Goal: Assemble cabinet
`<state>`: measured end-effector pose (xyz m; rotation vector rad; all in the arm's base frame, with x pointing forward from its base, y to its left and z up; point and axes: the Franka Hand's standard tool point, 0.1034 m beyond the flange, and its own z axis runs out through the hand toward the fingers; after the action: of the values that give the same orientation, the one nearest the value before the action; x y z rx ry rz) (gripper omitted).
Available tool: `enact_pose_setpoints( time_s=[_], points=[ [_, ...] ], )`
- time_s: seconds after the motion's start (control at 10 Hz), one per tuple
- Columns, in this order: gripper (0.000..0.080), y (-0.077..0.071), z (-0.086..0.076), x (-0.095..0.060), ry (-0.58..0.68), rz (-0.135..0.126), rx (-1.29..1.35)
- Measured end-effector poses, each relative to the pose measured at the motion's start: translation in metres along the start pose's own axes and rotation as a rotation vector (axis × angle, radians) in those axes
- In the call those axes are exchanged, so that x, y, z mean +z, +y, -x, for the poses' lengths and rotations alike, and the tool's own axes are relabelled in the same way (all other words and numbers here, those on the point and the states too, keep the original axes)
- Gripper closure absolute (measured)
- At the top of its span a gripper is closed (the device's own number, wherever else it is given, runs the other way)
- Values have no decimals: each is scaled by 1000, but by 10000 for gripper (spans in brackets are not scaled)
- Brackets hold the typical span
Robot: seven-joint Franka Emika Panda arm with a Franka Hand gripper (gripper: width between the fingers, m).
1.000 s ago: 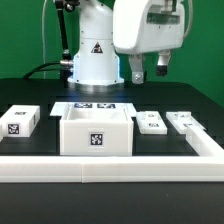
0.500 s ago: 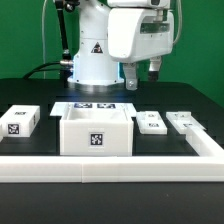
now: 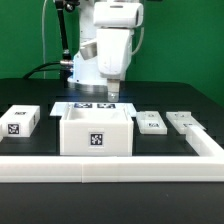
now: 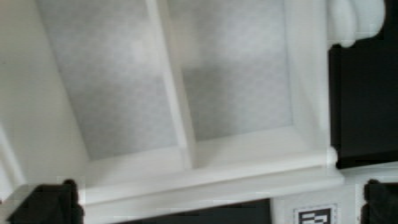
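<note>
Pincer [image 3: 113,96], jaws spread wide and empty, has swung from upper right of the exterior frame to over the cabinet [image 3: 97,140] at lower centre, so we expect a grasp next.

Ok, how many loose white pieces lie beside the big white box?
3. Tagged piece on the exterior view's left of the cabinet; small piece and outer piece on its right. The arm may hide others behind.
</note>
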<state>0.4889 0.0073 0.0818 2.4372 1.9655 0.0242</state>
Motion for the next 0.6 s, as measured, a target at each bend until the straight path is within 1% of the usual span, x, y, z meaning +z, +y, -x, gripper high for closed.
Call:
enact_pose_setpoints(
  time_s=[0.4,0.5,0.6],
  points=[
    [2,0,-1,1,0,-2,0],
    [2,-5,1,5,-2,-1,-78],
    [2,-13,3,10,-5,-1,-120]
  ],
)
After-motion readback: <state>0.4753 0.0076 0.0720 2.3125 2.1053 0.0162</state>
